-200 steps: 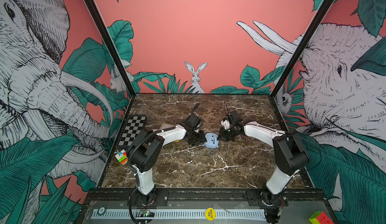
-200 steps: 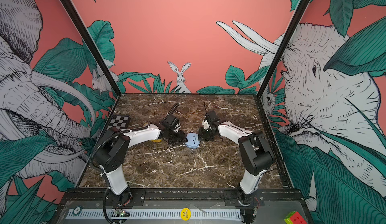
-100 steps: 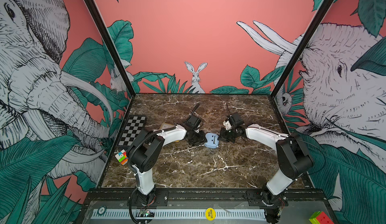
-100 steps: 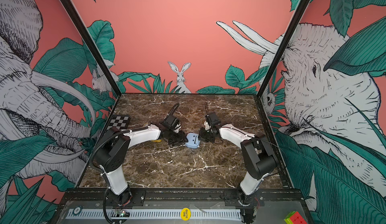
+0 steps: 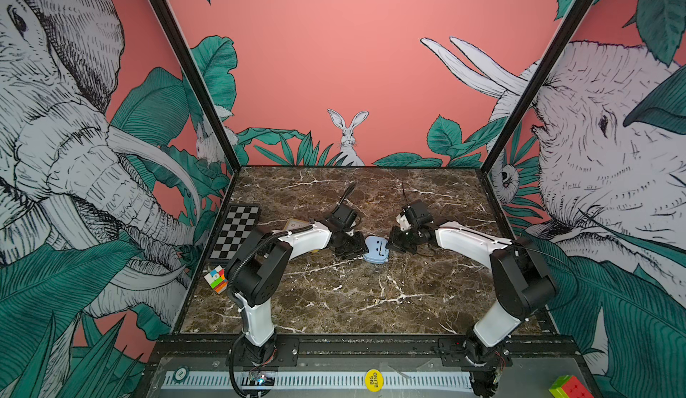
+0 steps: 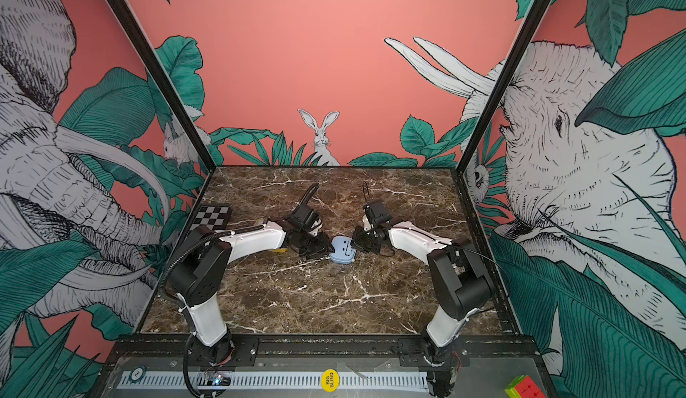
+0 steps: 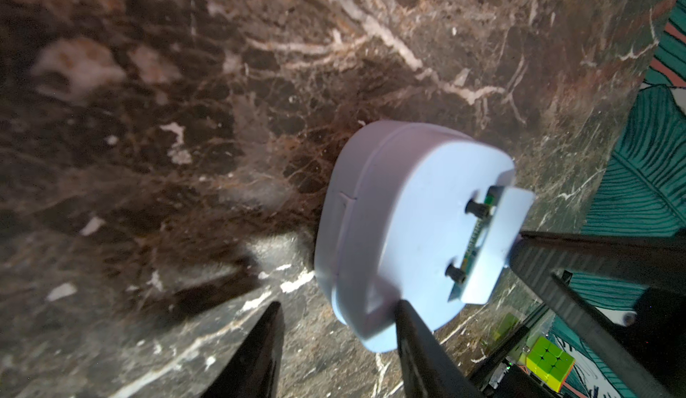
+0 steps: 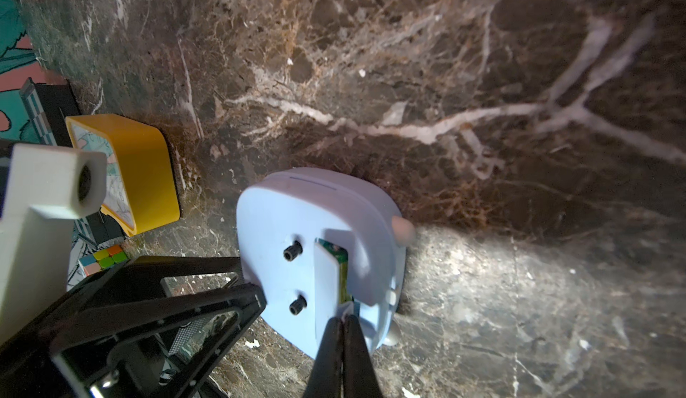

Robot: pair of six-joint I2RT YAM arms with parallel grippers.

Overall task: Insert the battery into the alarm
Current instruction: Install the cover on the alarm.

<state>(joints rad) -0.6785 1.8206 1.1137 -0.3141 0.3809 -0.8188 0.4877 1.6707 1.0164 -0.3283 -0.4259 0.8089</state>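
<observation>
Your alarm (image 5: 376,249) lies face down mid-surface (image 5: 352,303), between both arms. The left tool (image 7: 337,305) stands open, with one finger (image 7: 415,340) touching the alarm's left edge as a brace. The right tool (image 8: 343,322) is closed, its tips against the loose back cover (image 8: 326,284). A green part (image 8: 339,262) shows in the slot, and it's unclear whether that's the battery. You seem to be at the seating step. Next, press gently inward while bracing firmly from the left.

Right gripper (image 5: 391,243) has turned slightly at the alarm (image 5: 376,251).
</observation>
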